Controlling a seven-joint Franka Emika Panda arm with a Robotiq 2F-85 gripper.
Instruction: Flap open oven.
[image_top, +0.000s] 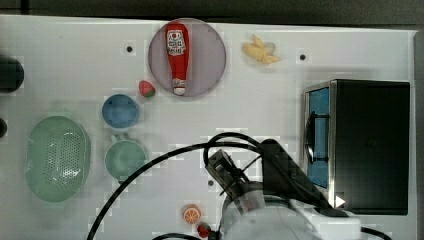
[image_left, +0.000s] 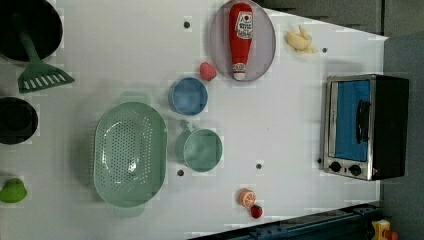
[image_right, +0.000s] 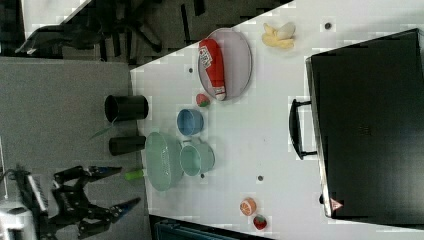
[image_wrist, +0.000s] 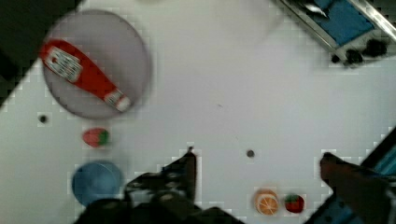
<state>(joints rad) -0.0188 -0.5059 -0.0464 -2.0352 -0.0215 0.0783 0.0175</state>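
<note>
**Oven door shut, arm well back from the handle**

The oven (image_left: 365, 127) sat at the table's edge on the left view's right, its blue glass door closed and facing the open tabletop. We judged the box heavy and rigid, unlikely to slide, the door stiff on a hinge and the glass breakable, so the black bar handle (image_left: 362, 121) across the door was the place to hook or grasp. The gripper (image_wrist: 257, 163) hung high above the table (image_top: 260, 110), well apart from the oven, pointing down with its fingers spread wide and nothing between them. Near it lay an orange slice (image_wrist: 267, 202).
</note>
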